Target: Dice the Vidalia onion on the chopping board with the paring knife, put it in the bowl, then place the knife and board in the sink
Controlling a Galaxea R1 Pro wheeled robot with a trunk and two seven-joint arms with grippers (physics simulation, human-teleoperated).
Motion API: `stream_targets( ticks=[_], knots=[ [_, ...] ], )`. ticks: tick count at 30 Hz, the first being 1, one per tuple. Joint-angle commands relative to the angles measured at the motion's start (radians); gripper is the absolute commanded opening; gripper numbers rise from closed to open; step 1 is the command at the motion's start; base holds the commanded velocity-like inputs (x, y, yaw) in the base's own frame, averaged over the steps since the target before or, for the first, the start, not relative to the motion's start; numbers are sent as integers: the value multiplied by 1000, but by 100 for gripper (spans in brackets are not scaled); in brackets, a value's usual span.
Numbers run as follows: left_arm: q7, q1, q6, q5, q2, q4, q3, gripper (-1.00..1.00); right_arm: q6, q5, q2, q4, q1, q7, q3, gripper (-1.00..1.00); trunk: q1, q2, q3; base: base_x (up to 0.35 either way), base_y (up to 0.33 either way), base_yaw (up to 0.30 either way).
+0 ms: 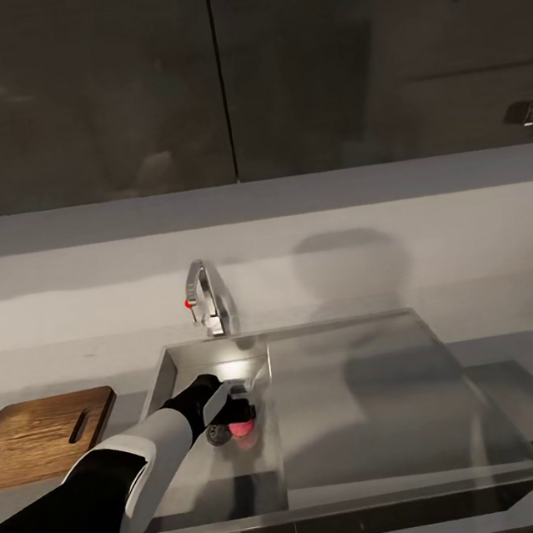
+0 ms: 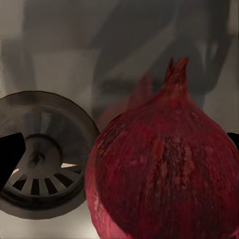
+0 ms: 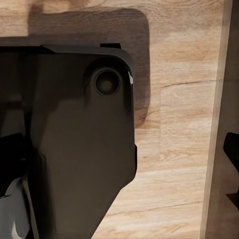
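Left gripper (image 1: 236, 418) is down in the sink (image 1: 413, 483), in the steel basin's left compartment. The Vidalia onion (image 1: 242, 428) sits at the gripper tip, reddish in the head view. Left wrist view: the onion (image 2: 164, 174) is a dark red, papery, ribbed bulb with a pointed tip, just beside the round slotted drain (image 2: 37, 159). Dark fingertips (image 2: 10, 154) stand either side of it, spread; can't tell whether they touch it. Chrome curved tap (image 1: 209, 295) with red-tipped lever at 12 o'clock from the gripper. Chopping board (image 1: 45, 434), brown grained wood with slot hole, at 9 o'clock on the grey countertop (image 1: 512, 343). Right wrist view: dark robot housing (image 3: 74, 139) over light wood floor (image 3: 184, 124); right gripper's state not readable.
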Motion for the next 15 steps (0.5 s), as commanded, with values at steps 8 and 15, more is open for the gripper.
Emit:
stream_targets(
  ticks=[8,15],
  knots=[
    [4,0,3,10,1,14,-7,100,-4,7,0,1,-1,-3,-8,100,0,-1,-2,0,0,0],
    [4,0,2,10,1,22,-7,100,-4,7,0,1,-1,-3,-9,100,0,-1,-2,0,0,0]
  ],
)
